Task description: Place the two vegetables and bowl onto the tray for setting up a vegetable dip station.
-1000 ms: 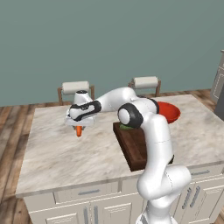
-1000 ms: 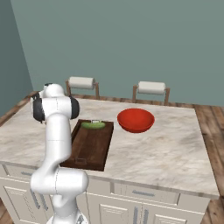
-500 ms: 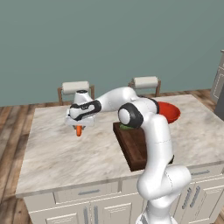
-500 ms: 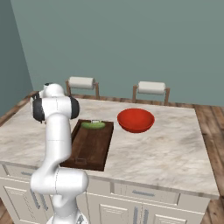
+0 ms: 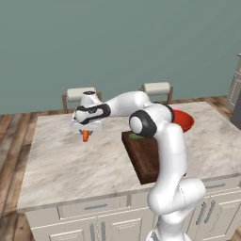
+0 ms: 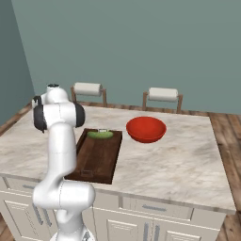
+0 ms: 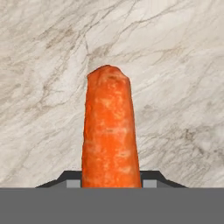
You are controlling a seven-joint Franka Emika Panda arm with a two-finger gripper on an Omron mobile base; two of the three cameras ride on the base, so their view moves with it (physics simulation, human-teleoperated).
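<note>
Above the marble counter (image 5: 61, 160), left of the tray (image 5: 143, 157), your gripper (image 5: 85, 133) pinches the carrot (image 5: 85, 136), which hangs off the surface slightly higher than it did a second ago. With the cucumber (image 6: 100, 134) already on the tray, carrot and bowl (image 6: 146, 129) remain to place.

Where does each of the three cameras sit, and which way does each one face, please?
Left base view: behind the arm to its left, looking down over the counter; the arm rises lower right, its gripper holding the carrot.
Right base view: behind to the right; the arm rises lower left beside the tray.
Hand view: on the hand, looking along the gripper at the carrot against the marble.
Both base views share the tray, cucumber and bowl.
</note>
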